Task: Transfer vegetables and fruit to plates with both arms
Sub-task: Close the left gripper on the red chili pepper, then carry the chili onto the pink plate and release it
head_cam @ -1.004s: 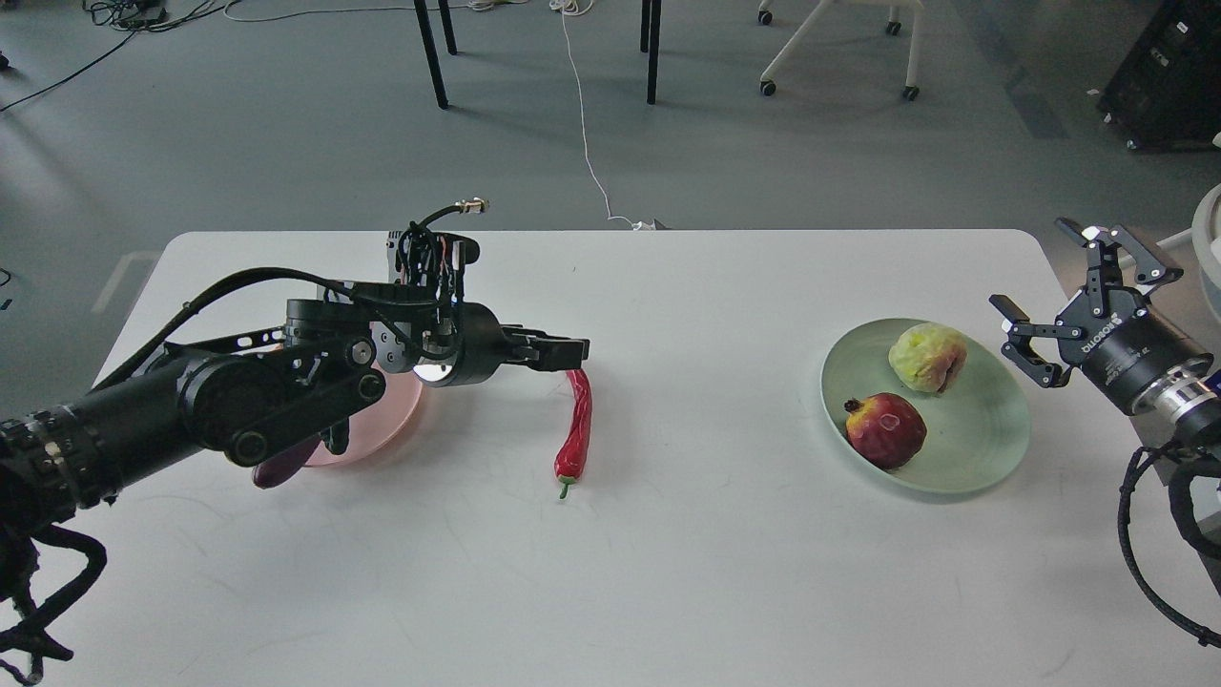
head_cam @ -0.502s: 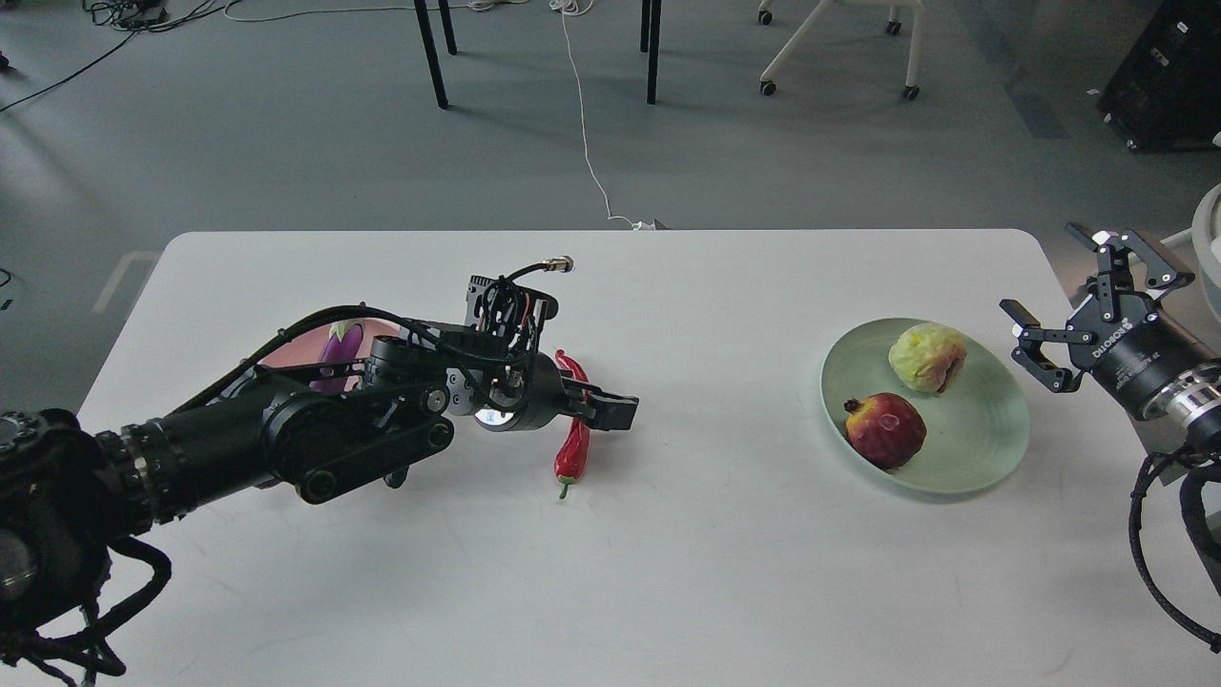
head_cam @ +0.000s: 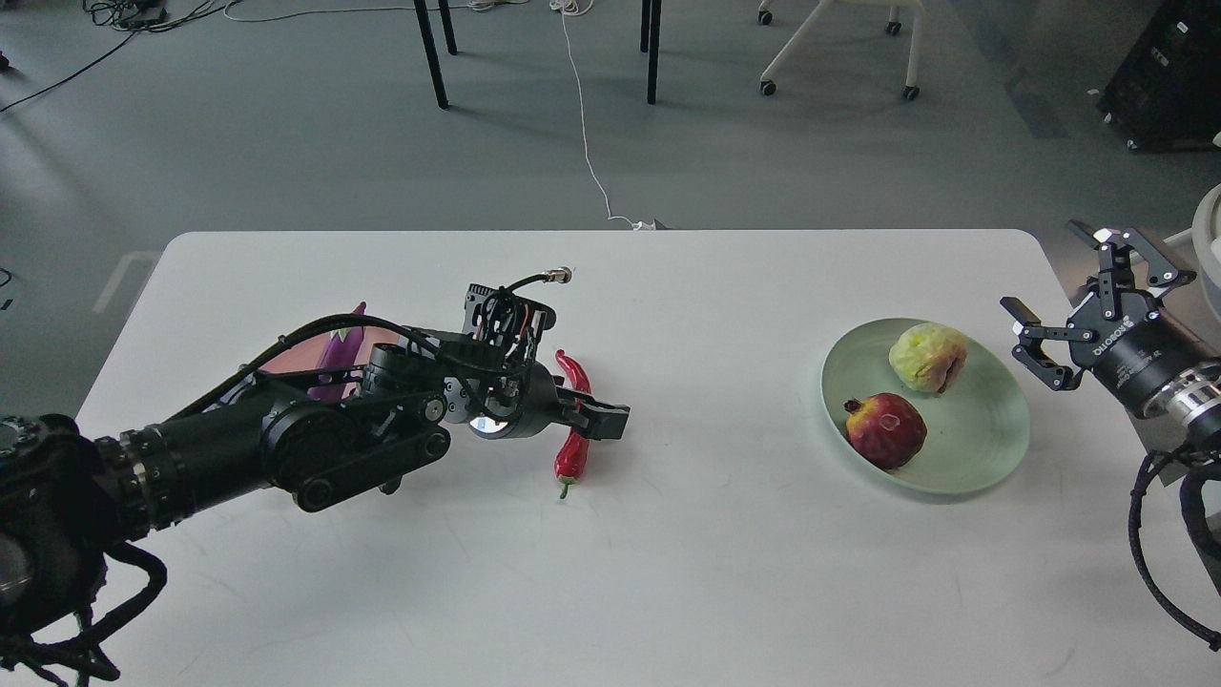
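Note:
The red chili pepper lies on the white table at centre. My left gripper is low over the chili's middle, fingers apart, one on each side of it; the chili rests on the table. The purple eggplant lies on the pink plate, which my left arm mostly hides. The mint green plate at the right holds the pomegranate and the yellow-green fruit. My right gripper is open and empty, just right of the green plate.
The table's far edge runs behind both plates. Beyond it on the floor stand black table legs, a white cable and a wheeled chair base. A white round object shows at the right edge.
My left gripper has moved from beside the pink plate to the right and down onto the chili's middle. The eggplant's stem end now shows on the pink plate. My right gripper drifted slightly right.

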`<state>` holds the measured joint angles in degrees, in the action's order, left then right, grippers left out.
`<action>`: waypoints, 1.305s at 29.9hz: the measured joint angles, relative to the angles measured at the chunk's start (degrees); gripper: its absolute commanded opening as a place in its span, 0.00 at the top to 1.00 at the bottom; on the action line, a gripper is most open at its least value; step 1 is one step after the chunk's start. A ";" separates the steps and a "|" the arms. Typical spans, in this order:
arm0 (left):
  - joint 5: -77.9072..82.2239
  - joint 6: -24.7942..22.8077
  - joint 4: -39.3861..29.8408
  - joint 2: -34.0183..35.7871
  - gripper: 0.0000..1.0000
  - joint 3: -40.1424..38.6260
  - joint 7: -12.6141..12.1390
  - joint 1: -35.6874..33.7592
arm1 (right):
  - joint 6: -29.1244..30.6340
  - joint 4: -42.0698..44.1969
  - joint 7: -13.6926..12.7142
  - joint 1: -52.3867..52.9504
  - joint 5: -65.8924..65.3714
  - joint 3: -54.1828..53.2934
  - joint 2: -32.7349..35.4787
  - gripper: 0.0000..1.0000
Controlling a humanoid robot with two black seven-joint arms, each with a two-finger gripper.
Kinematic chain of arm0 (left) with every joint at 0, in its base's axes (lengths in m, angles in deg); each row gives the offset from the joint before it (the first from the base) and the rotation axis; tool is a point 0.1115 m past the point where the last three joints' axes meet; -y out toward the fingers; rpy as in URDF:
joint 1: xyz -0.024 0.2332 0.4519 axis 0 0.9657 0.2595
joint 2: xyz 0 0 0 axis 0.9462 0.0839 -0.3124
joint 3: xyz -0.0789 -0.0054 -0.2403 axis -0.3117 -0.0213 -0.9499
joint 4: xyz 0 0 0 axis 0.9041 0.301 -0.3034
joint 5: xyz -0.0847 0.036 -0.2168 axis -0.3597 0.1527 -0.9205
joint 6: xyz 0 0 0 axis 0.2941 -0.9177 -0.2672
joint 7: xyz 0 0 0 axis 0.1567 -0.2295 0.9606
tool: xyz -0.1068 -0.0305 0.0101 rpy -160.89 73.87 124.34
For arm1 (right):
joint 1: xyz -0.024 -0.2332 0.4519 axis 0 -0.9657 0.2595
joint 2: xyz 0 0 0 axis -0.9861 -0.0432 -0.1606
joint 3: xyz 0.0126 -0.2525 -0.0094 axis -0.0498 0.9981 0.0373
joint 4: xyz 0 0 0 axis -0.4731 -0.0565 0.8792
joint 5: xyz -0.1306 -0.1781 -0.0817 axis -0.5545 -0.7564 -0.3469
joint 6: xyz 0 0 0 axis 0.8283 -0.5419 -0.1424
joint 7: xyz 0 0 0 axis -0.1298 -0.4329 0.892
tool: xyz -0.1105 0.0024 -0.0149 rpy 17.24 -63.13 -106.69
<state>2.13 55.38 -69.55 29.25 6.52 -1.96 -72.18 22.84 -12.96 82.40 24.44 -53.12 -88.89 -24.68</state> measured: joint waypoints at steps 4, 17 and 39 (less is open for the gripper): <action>0.68 -0.10 -0.07 -0.14 0.07 -0.04 -0.60 0.54 | 0.00 0.00 0.00 0.00 0.00 0.00 0.00 0.02; 0.62 -0.40 -0.18 0.36 0.80 -0.14 -0.99 1.59 | 0.00 -0.03 0.00 -0.30 -0.03 0.00 0.33 0.02; -4.15 -0.44 -12.93 22.51 0.90 -3.44 -1.12 -0.04 | 0.00 0.00 0.00 -0.62 -0.06 -0.34 -0.07 0.02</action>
<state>-2.02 54.94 -82.48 51.77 3.07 -3.08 -72.23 22.84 -12.96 82.40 23.82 -53.18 -89.23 -24.75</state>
